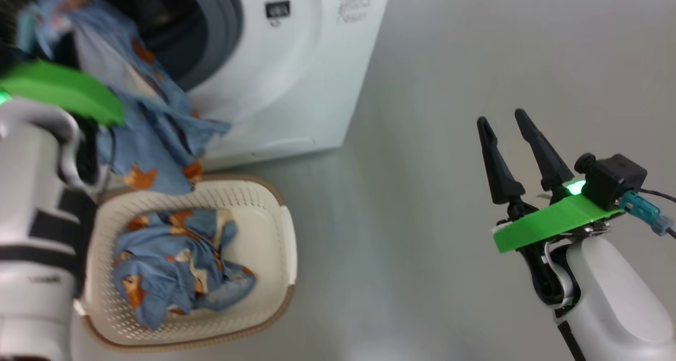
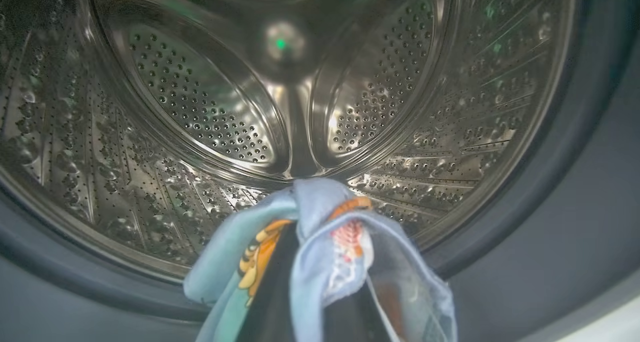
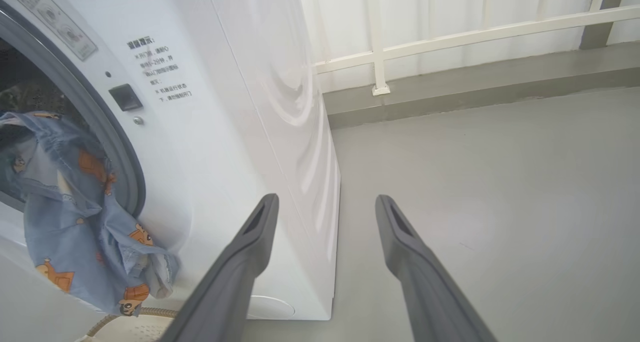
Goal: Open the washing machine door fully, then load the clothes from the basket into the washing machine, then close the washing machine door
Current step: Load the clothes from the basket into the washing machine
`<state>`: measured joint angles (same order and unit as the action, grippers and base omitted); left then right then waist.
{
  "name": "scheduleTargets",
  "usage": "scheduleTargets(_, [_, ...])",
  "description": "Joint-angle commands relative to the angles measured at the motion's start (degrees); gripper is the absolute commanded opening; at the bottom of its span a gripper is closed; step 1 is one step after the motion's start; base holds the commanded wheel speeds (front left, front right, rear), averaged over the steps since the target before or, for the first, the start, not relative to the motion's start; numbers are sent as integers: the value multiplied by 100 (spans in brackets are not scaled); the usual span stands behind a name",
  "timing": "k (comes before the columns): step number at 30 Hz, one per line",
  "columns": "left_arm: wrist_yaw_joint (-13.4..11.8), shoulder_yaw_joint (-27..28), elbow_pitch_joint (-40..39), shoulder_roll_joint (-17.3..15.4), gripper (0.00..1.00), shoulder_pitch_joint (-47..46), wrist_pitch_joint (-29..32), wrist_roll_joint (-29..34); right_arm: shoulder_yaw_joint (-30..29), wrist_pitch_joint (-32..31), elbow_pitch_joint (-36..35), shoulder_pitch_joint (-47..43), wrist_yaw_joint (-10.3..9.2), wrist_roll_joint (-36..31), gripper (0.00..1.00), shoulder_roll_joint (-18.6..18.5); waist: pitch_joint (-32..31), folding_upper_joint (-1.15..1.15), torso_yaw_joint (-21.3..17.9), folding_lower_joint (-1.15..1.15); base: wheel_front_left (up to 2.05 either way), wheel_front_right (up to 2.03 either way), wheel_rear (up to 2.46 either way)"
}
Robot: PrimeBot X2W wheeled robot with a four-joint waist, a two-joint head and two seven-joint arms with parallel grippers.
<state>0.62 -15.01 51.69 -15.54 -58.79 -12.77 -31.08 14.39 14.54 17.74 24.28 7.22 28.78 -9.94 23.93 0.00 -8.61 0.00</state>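
Note:
The white washing machine [image 1: 296,76] stands at the top, its drum mouth uncovered; its door is out of view. My left gripper [image 2: 306,217] is shut on a light blue bear-print garment [image 2: 330,247] just in front of the steel drum [image 2: 200,107]. In the head view this garment [image 1: 153,139] hangs from the drum mouth down toward the basket [image 1: 274,213]. More of the clothes [image 1: 179,266] lie bunched inside the basket. Off to the right, my right gripper [image 1: 501,117] hovers open and holds nothing; in its own view its open fingers [image 3: 326,202] point past the machine's corner.
The grey rubber gasket [image 2: 575,207] rings the drum. Bare grey floor [image 1: 422,245] spreads to the right of the machine and basket. A white railing [image 3: 450,37] with a low kerb runs behind the machine.

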Motion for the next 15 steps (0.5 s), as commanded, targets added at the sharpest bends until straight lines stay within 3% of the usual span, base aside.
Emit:
scheduleTargets(1, [42, 152, 28, -324, 0, -311, -85, 107, 54, 46, -166, 49, 26, -35, 100, 30, 669, 0, -398, 0, 0, 0, 0])
scheduleTargets(10, [173, 157, 755, -561, 0, -1451, -190, 250, 51, 46, -288, 151, 26, -96, 100, 181, 1269, 0, -713, 0, 0, 0, 0])
scheduleTargets(15, [94, 378, 537, -833, 0, -1927, -218, 368, 39, 46, -332, 158, 26, -98, 100, 255, 1390, 0, -872, 0, 0, 0, 0])
